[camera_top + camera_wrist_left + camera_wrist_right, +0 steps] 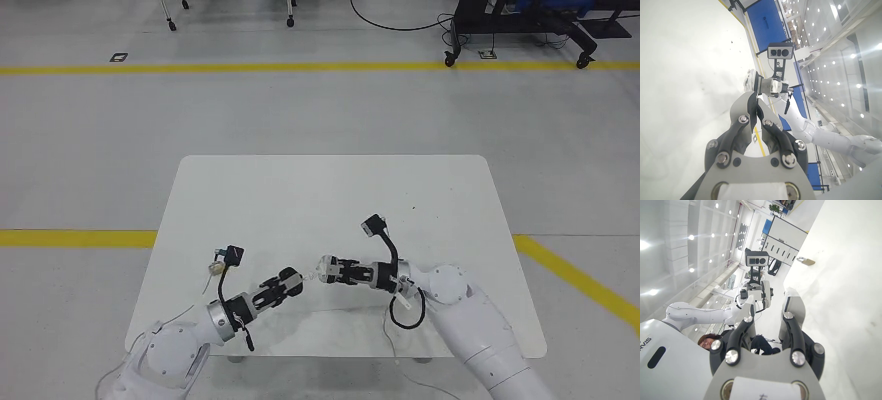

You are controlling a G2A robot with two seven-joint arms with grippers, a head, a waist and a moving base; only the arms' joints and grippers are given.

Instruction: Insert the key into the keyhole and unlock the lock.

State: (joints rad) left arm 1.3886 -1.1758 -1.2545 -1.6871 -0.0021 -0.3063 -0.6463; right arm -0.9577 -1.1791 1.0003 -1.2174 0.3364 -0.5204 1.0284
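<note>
Near the left side of the table [330,190], the lock [215,267] is lying flat, well apart from both grippers. In the right wrist view the lock [806,261] is showing a brass body and a silver shackle. Its long axis is running along the tabletop, with the shackle end turned toward the table's edge. The left arm's wrist camera [232,255] is standing just beside the lock, between it and the grippers.

Right of that, the left gripper [293,281] is hovering over the table's near part with its fingers [751,106] pressed together. Whether the key is sitting between them cannot be told.

Just beside it, tip facing tip, the right gripper [323,268] is hanging with its fingers [793,302] spread apart and a gap showing between them. From the left wrist view, the right gripper [750,82] is sitting just past the left one's closed tips.

Beyond the table, a yellow line [300,68] is crossing the floor, and a dark wheeled frame [520,30] is standing at far right.
</note>
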